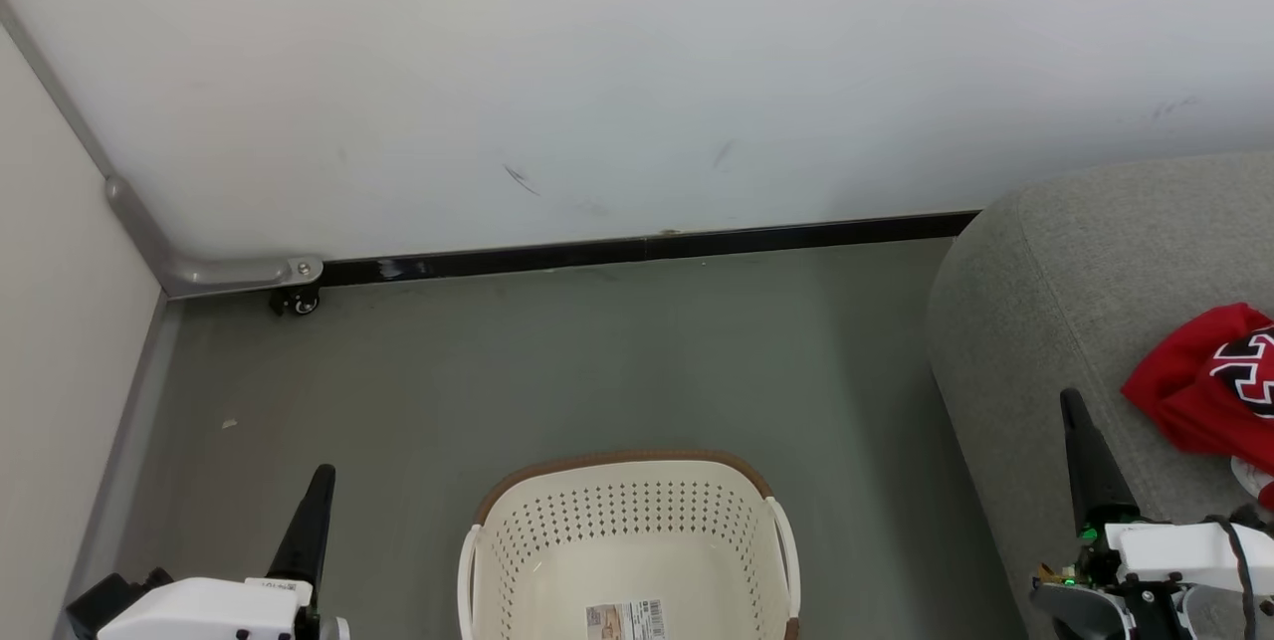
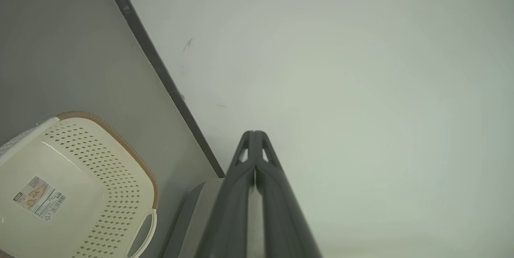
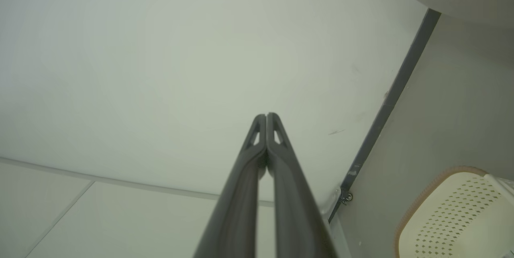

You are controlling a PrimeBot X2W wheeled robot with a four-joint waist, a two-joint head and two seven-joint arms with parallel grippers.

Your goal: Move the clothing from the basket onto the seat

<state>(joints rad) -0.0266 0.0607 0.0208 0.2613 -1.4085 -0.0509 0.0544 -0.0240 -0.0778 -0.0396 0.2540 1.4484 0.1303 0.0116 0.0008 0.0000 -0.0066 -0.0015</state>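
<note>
The cream basket (image 1: 627, 521) with its brown rim stands on the floor at the bottom centre of the head view, and I see only a paper label on its bottom. The basket (image 2: 80, 177) and basket (image 3: 453, 214) appear again at the edge of each wrist view. Red clothing (image 1: 1209, 391) with a black-and-white mark lies on the grey seat (image 1: 1075, 302) at the right. My left gripper (image 1: 323, 476) is shut and holds nothing, left of the basket. Shut and bare too, my right gripper (image 1: 1073, 401) rises beside the seat's front edge, just left of the clothing. Both show pressed-together fingers: left gripper (image 2: 254, 133), right gripper (image 3: 266, 115).
A white wall (image 1: 637, 73) with a black baseboard (image 1: 647, 247) closes the far side. A pale panel (image 1: 50, 321) on a small castor (image 1: 297, 302) bounds the left. Grey floor (image 1: 557, 361) stretches between basket, wall and seat.
</note>
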